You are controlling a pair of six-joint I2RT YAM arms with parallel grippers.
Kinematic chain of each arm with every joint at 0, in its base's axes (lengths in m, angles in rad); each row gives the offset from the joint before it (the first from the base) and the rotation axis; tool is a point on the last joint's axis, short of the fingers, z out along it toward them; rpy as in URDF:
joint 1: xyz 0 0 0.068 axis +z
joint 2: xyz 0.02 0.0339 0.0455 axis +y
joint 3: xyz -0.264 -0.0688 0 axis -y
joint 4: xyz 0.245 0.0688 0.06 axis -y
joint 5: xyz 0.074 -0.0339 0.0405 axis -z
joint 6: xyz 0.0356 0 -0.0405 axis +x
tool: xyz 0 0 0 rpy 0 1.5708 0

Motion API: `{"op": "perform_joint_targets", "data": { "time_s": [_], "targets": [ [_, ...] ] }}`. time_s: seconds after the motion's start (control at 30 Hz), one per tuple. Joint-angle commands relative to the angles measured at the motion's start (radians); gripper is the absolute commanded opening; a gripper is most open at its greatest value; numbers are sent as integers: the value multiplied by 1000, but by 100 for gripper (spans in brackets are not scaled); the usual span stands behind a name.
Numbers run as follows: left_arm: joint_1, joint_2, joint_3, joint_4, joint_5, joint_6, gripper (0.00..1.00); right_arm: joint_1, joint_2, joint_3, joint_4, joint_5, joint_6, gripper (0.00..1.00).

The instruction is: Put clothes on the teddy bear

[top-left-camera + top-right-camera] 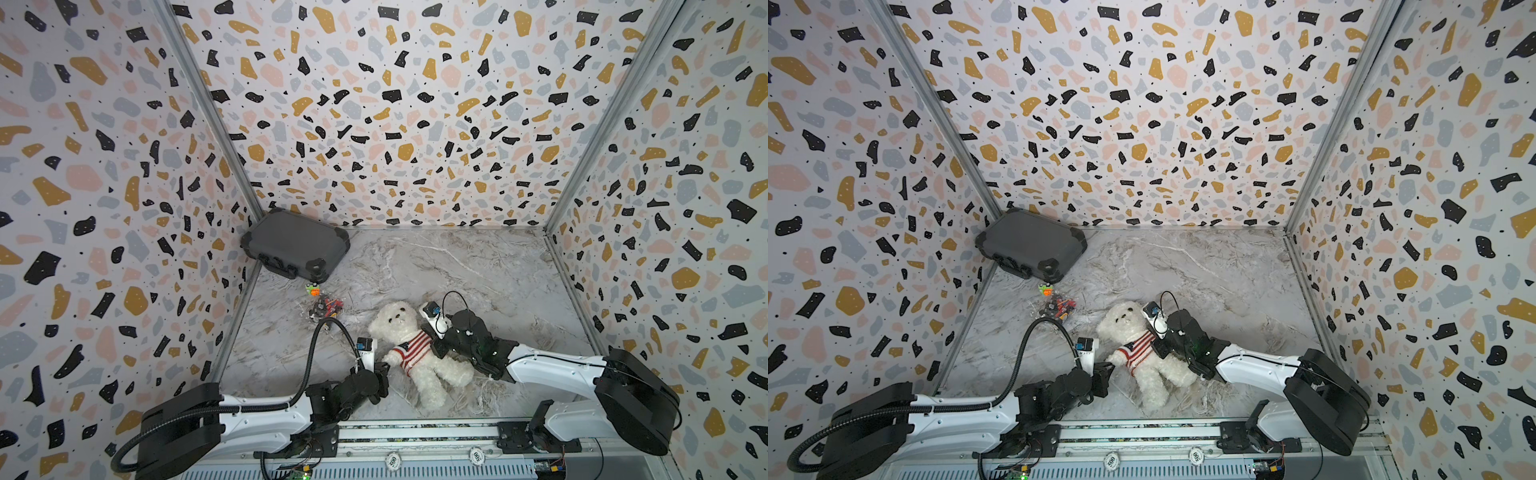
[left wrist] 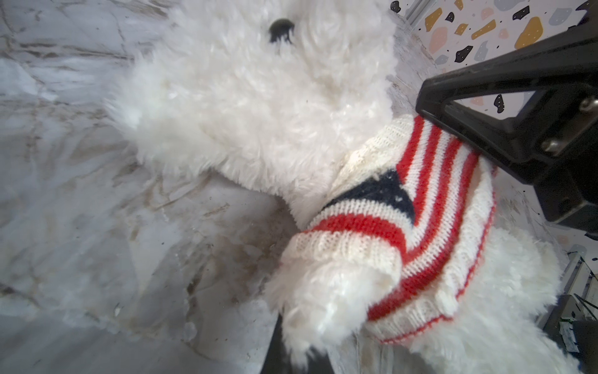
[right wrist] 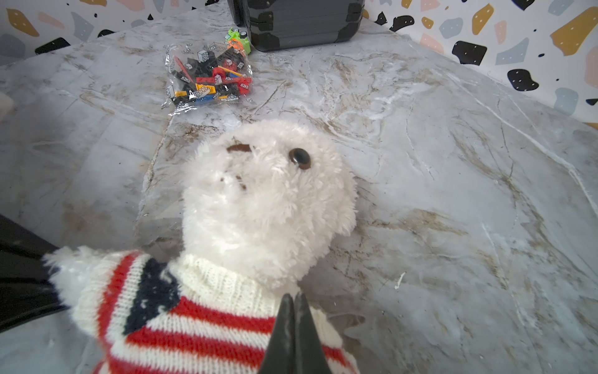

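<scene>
Marble tabletop (image 1: 457, 266): teddy bear (image 1: 432, 374) supine in sweater (image 1: 413, 348), head 11 o'clock; left gripper (image 1: 384, 366) pinching paw (image 2: 323, 291), right gripper (image 3: 294, 302) pressed together on shoulder

white teddy bear (image 1: 430, 376), red-and-white striped sweater (image 1: 413, 350) — grey marbled table (image 1: 457, 266)

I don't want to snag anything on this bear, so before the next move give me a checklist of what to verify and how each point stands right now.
1. Collar of the sweater around the neck of the teddy bear: ok.
2. Paw out through the cuff: ok.
3. Other arm through its sleeve: cannot tell, the right pincer hides it.
4. Right pincer free of the knit: cannot tell; shut, tips against the shoulder.
5. Left pincer free of the paw: not ok, it looks shut on the fur.
6. Bag of bricks apart from the bear: ok.
</scene>
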Motion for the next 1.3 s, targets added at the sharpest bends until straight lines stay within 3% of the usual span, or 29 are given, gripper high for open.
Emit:
{"op": "perform_joint_targets", "data": {
  "time_s": [0.0, 0.17, 0.37, 0.53, 1.0, 1.27],
  "targets": [
    [4, 0, -32, -58, -45, -4, 0, -25, -26, -9, 21, 56, 15, 0],
    [4, 3, -9, 22, 12, 4, 2, 15, 8, -11, 43, 80, 24, 0],
    [2, -2, 6, 13, 41, -4, 29, 24, 8, -14, 49, 81, 26, 0],
    [-14, -7, 21, 24, 44, -15, 42, 24, 13, -22, 58, 79, 28, 0],
    [-6, -16, 86, 15, -90, -39, 43, 27, 5, -35, 64, 75, 35, 0],
    [16, 59, 107, 82, -73, -33, 41, 30, 6, -35, 68, 75, 35, 0]
  ]
}}
